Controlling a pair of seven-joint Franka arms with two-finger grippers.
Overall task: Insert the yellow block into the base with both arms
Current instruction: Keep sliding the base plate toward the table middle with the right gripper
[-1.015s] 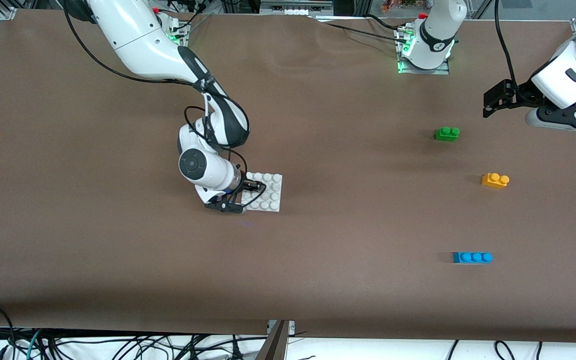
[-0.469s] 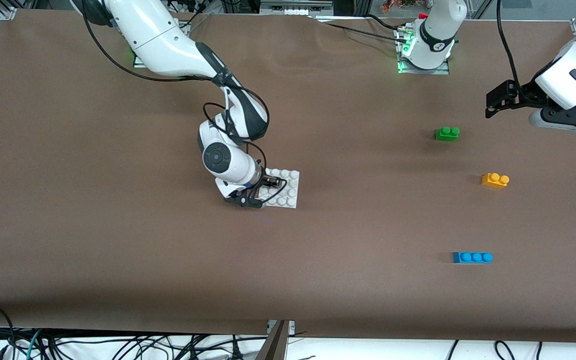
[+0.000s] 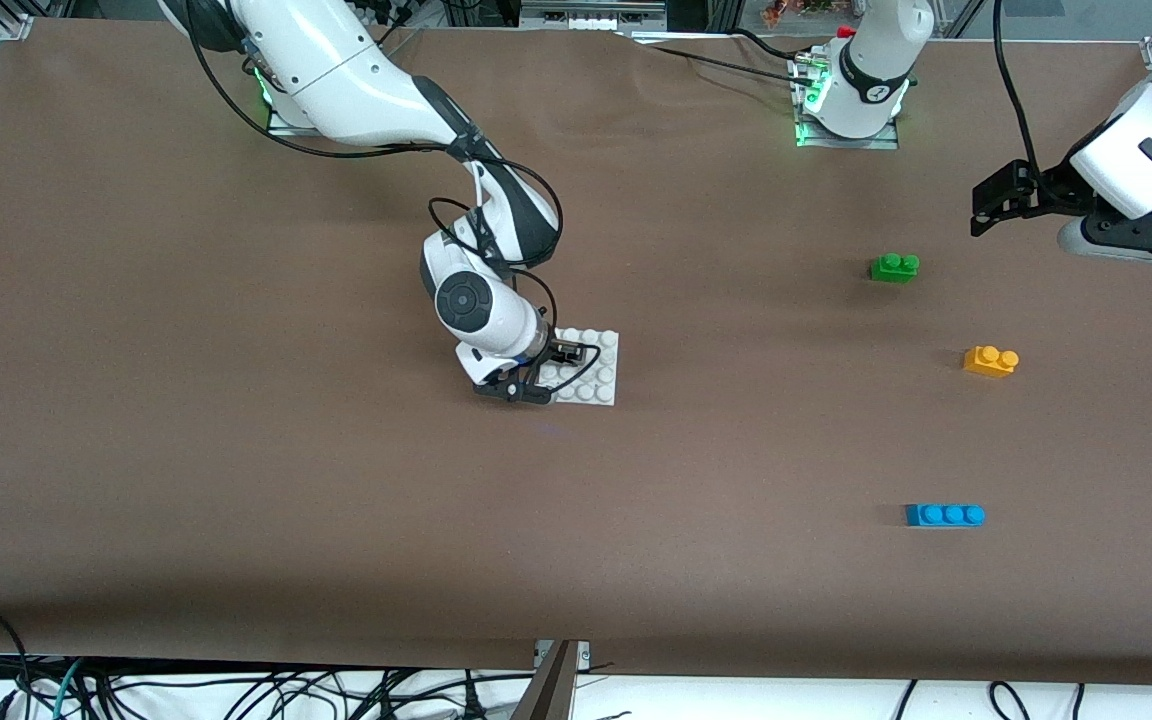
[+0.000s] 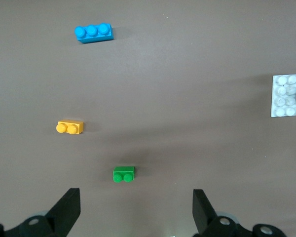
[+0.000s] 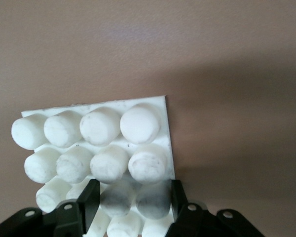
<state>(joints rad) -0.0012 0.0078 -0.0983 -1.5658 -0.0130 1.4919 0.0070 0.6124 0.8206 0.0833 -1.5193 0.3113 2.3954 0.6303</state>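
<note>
A brown bench [image 3: 236, 480] is seen under the high camera, with aluminium frame posts along the robots' edge and loose black cables below the edge nearest that camera. Four toy parts lie on it. The base [image 3: 596, 370] sits near the middle. The green brick [image 3: 894, 267], the yellow block [image 3: 990, 360] and the blue brick [image 3: 945, 514] are spread toward the left arm's end, well apart from each other and from the base; the green brick lies farthest from the camera, the blue brick nearest, and the yellow block between them.

The right arm is bent down from its mount to the base. The right gripper [image 3: 554, 365] is clamped on the base at the edge toward the right arm's end; in the right wrist view its fingers [image 5: 91, 197] are seen pressed on either side of two studs of the base [image 5: 138, 123].

The left arm is held raised at its own end of the bench, and the left gripper [image 4: 136, 207] is spread wide with nothing between its fingers, over bare bench near the green brick [image 4: 124, 174]. The yellow block [image 4: 70, 127] rests upright, untouched.

Wide bare bench is left between the base and the three bricks, and around every brick
</note>
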